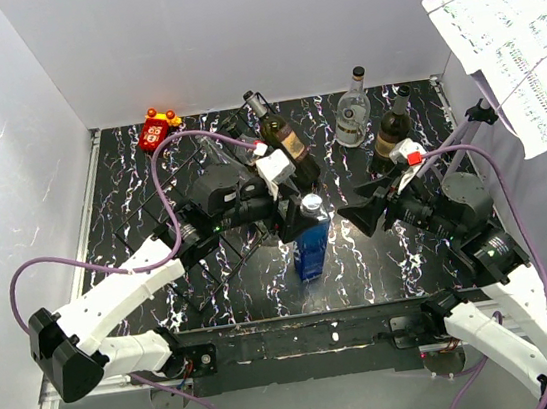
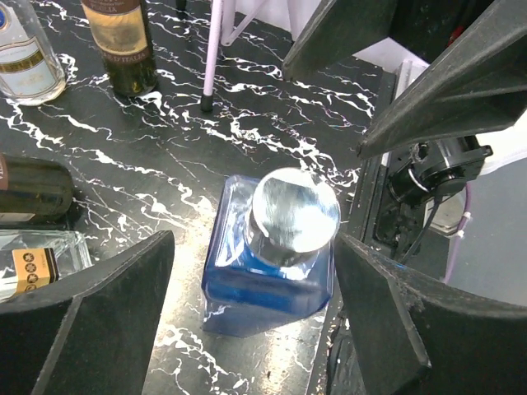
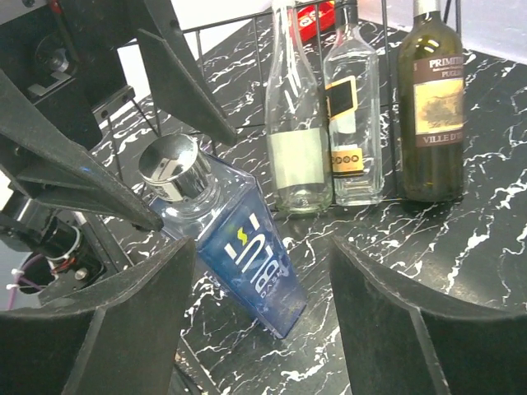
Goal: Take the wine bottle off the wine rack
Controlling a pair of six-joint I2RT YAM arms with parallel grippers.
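Note:
A blue square bottle (image 1: 311, 245) with a silver cap stands upright on the table, just right of the black wire wine rack (image 1: 208, 151). My left gripper (image 1: 300, 211) is open above it, and in the left wrist view (image 2: 254, 237) its fingers stand either side of the cap (image 2: 295, 210) without gripping. My right gripper (image 1: 355, 209) is open and empty just right of the bottle, which shows between its fingers in the right wrist view (image 3: 247, 255). A dark wine bottle (image 1: 280, 135) rests at the rack.
A clear bottle (image 1: 352, 111) and a dark bottle (image 1: 391, 133) stand at the back right. A red toy (image 1: 157, 129) sits at the back left. Two clear bottles (image 3: 298, 123) (image 3: 352, 123) and a dark one (image 3: 430, 107) lie on the rack wires (image 3: 230, 22). Sheet music (image 1: 512, 22) hangs at the right.

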